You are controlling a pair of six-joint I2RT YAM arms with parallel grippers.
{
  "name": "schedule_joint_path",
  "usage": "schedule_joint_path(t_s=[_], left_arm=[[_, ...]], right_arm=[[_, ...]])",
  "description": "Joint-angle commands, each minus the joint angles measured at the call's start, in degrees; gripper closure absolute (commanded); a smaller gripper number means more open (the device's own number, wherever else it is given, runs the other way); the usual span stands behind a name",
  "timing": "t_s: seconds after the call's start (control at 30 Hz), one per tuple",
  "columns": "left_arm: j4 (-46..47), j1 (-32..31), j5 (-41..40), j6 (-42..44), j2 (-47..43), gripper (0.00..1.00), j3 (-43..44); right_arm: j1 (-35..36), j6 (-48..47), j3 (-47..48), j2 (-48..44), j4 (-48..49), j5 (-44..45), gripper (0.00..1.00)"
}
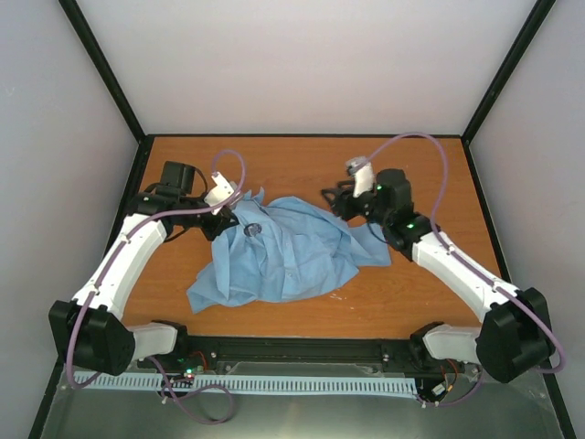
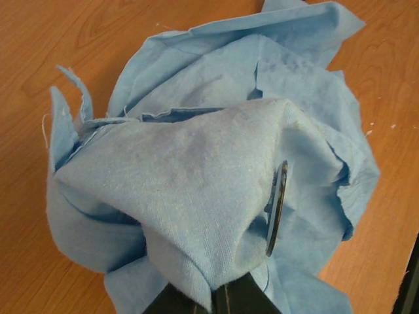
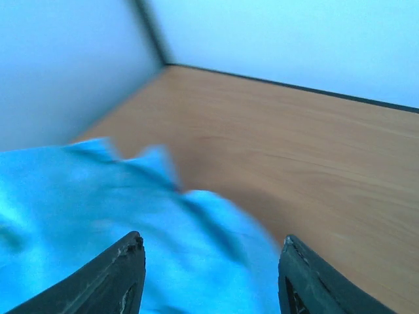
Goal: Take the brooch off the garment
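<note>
The garment [image 1: 283,256], a crumpled light blue shirt, lies in the middle of the table. My left gripper [image 1: 225,218] is shut on a fold at the shirt's upper left corner and holds it lifted; in the left wrist view the cloth [image 2: 196,163] tents up from the closed left gripper [image 2: 221,297]. The brooch [image 1: 254,228], a small dark disc, sits on the raised fabric just right of that gripper and shows edge-on in the left wrist view [image 2: 277,209]. My right gripper [image 1: 336,203] hovers open over the shirt's upper right edge. Nothing is between its fingers [image 3: 124,275], and blurred blue cloth [image 3: 78,209] lies below them.
The orange-brown table [image 1: 411,302] is walled by white panels with black edges at the back and sides. A black rail [image 1: 302,349] with the two arm bases runs along the near edge. Bare wood shows ahead of the right gripper [image 3: 294,157].
</note>
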Motion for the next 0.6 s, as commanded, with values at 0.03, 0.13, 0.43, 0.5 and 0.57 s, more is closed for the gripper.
schedule_joint_path(t_s=[0.03, 0.13, 0.43, 0.5, 0.57], left_arm=[[-1.6, 0.4, 5.3, -0.7, 1.4, 0.99, 4.0], [-1.3, 0.4, 4.8, -0.5, 1.4, 0.99, 3.9], [-0.8, 0.4, 2.6, 0.2, 1.2, 0.99, 3.6], [-0.3, 0.4, 2.0, 0.2, 1.2, 0.99, 3.5], [0.4, 0.4, 1.2, 0.5, 0.9, 0.99, 3.1]], right_arm=[[10.3, -6.9, 2.3, 5.4, 7.7, -22.9, 0.45], [13.9, -9.1, 5.6, 11.1, 7.4, -27.1, 0.43], [19.5, -14.0, 14.8, 23.3, 5.0, -31.4, 0.43], [19.5, -13.3, 16.2, 25.1, 4.2, -32.6, 0.49], [19.5, -11.9, 17.5, 26.5, 3.4, -33.0, 0.6]])
